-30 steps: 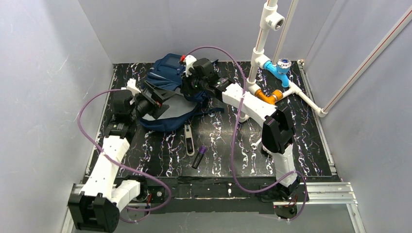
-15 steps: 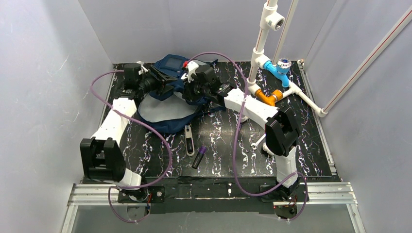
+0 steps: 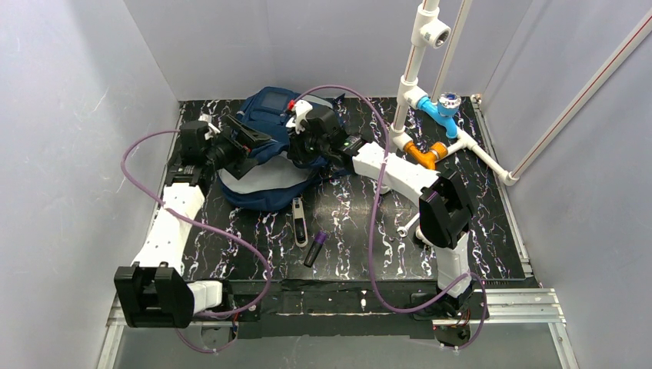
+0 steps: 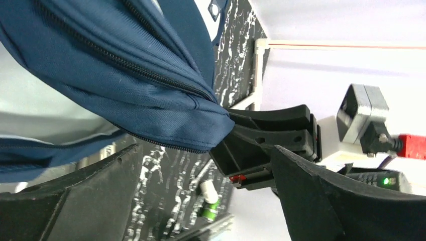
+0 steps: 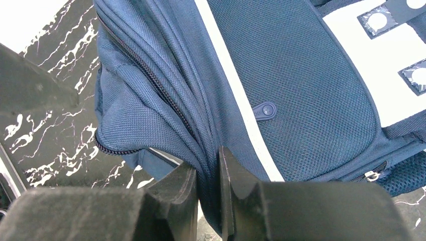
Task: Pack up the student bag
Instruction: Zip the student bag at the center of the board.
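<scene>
On the black marbled table point(image 3: 477, 223), grey walls point(image 3: 77, 115) around, the student bag point(image 3: 271, 108) lies left of centre, between the two arms. The right gripper point(image 5: 207, 160) is clenched on a fold of its navy fabric beside the zip point(image 5: 145, 73). The left gripper point(image 4: 206, 150), spread wide and holding nothing, sits just left of the bag, a fabric corner seemingly inside its jaws, contact unclear.

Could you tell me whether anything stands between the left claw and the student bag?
Nothing visible does. The open left claw faces the student bag directly; the right claw pinches a fold of it just beyond.
</scene>
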`<state>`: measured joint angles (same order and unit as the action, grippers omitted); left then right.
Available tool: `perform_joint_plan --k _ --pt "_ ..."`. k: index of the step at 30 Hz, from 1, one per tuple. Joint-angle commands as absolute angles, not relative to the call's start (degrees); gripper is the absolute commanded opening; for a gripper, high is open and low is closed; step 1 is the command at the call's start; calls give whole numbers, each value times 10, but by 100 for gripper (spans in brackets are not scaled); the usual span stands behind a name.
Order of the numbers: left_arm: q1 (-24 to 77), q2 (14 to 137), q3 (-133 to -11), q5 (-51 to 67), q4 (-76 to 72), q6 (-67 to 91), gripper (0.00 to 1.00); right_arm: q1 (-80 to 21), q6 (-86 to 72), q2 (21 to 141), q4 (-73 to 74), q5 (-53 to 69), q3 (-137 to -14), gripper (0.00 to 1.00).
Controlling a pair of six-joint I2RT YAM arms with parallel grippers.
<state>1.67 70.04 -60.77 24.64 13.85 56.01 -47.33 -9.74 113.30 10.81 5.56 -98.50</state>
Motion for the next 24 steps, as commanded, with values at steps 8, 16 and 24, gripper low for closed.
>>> perform_joint_plan --k 8,16,24 --pt "-15 858 -677 250 87 604 26 -495 -101 1083 140 45 -987 33" --pt "-64 824 -694 215 112 467 0 -490 -44 1029 118 -95 -823 80" --pt "-65 835 -689 230 104 484 0 -445 -39 1112 12 -76 -833 75"
